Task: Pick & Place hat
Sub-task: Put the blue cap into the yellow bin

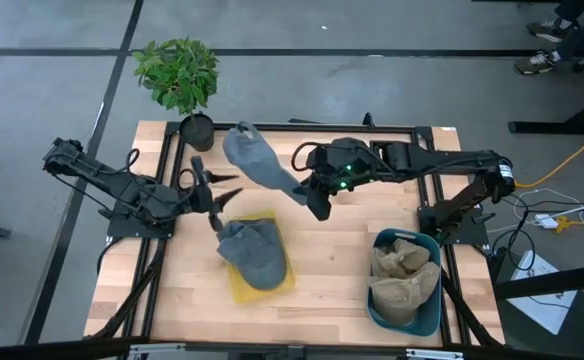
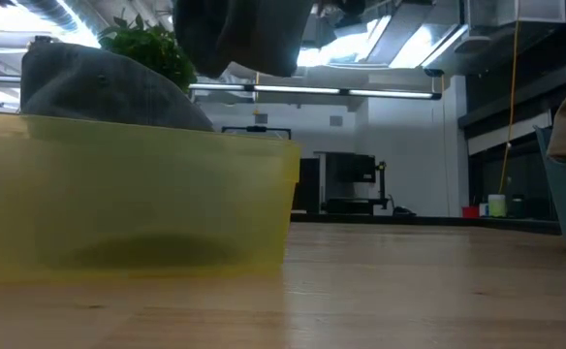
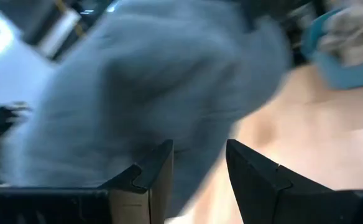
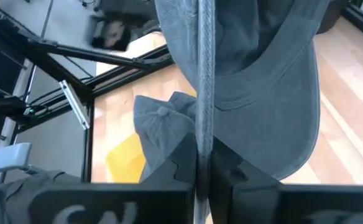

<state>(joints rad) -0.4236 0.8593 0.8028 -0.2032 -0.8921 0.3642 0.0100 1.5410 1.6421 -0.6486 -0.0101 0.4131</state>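
**Grey hat held in the air, behind the yellow bin**

High view: the right gripper [image 1: 315, 203], fingers clamped on a grey hat [image 1: 255, 158], holds it above the table; the hat stretches away toward the plant [image 1: 177, 72]. The yellow bin [image 1: 234, 286], already holding another hat [image 1: 252, 252], lies nearer the front edge. The left gripper [image 1: 224, 196] moves beside it, fingers parted and empty.

Right wrist view: the fabric is pinched between shut fingers, with the bin beyond
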